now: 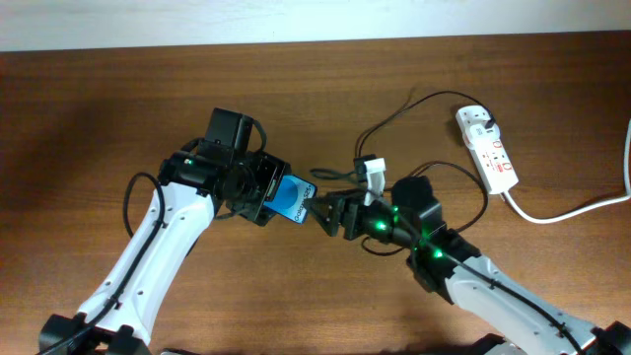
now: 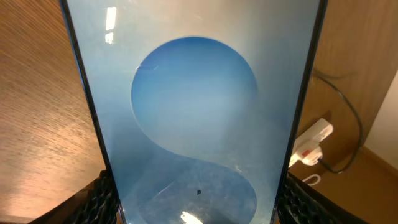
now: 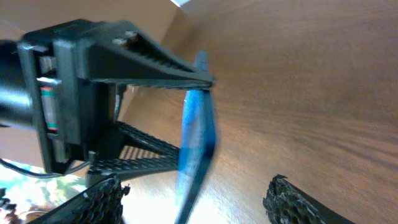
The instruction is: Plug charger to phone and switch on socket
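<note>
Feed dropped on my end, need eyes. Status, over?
Left gripper shut on the phone. Right gripper open at the phone's free end. Charger on the table toward the socket, in neither gripper. No obstruction seen.

Nothing legible — socket marks too small.

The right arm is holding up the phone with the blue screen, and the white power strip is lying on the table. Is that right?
Not quite: the left end effector is holding up the phone. The left wrist view shows its fingers on either side of the screen. The white power strip is lying on the table, yes.
</note>
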Tool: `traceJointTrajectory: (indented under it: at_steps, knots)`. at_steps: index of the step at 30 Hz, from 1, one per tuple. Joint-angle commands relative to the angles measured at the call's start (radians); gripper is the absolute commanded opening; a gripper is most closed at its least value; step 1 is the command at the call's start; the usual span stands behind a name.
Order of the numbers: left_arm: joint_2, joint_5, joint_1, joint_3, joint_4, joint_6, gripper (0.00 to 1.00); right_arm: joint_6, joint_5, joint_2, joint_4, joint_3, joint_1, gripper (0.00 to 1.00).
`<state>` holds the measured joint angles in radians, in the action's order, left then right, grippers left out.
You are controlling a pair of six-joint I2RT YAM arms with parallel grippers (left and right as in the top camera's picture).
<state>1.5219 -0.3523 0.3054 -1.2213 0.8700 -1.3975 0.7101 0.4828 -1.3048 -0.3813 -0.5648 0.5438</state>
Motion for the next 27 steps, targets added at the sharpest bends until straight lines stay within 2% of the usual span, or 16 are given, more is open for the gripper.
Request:
traceJointTrajectory:
  at_steps: [1, 2, 6, 8, 10, 13, 15, 16, 17, 21, 22, 24, 25, 27]
  knots:
    - [-0.023, -0.039, -0.004, -0.014, -0.043, -0.031, 0.20, 0.006, -0.193, 0.000, -0.032, -0.012, 0.074, 0.71]
    - [-0.023, -0.061, -0.004, -0.015, -0.064, -0.031, 0.20, 0.007, -0.223, -0.005, -0.047, -0.012, 0.087, 0.64]
    - [-0.023, -0.124, -0.002, -0.015, -0.077, -0.031, 0.20, 0.067, -0.233, -0.051, -0.134, -0.012, 0.091, 0.55]
    - [-0.023, -0.123, 0.023, -0.015, -0.086, -0.031, 0.20, 0.085, -0.225, -0.079, -0.162, -0.012, 0.091, 0.47]
    - [-0.023, -0.122, 0.044, -0.015, -0.107, -0.031, 0.20, 0.085, -0.222, -0.090, -0.163, -0.012, 0.091, 0.35]
    - [-0.023, -0.123, 0.057, -0.014, -0.117, -0.031, 0.21, 0.085, -0.214, -0.090, -0.175, -0.012, 0.091, 0.27]
    - [-0.023, -0.123, 0.063, -0.015, -0.118, -0.030, 0.23, 0.093, -0.203, -0.090, -0.177, -0.012, 0.091, 0.10]
    - [-0.023, -0.124, 0.066, -0.015, -0.118, -0.030, 0.23, 0.097, -0.199, -0.090, -0.177, -0.012, 0.091, 0.04]
    - [-0.023, -0.124, 0.066, -0.014, -0.118, -0.030, 0.24, 0.117, -0.199, -0.090, -0.177, -0.012, 0.091, 0.04]
    - [-0.023, -0.151, 0.066, -0.015, -0.118, -0.030, 0.41, 0.202, -0.179, -0.089, -0.193, -0.013, 0.091, 0.04]
    - [-0.024, -0.167, 0.066, -0.015, -0.119, -0.025, 0.54, 0.233, -0.179, -0.089, -0.200, -0.013, 0.091, 0.04]
    - [-0.024, -0.176, 0.066, -0.015, -0.122, 0.033, 0.95, 0.293, -0.179, -0.087, -0.197, -0.013, 0.091, 0.04]
    - [-0.024, -0.175, 0.065, -0.015, -0.128, 0.073, 0.99, 0.302, -0.180, -0.087, -0.180, -0.013, 0.091, 0.04]
    - [-0.026, -0.169, 0.065, -0.015, -0.137, 0.171, 0.99, 0.430, -0.175, -0.087, -0.128, -0.013, 0.078, 0.04]
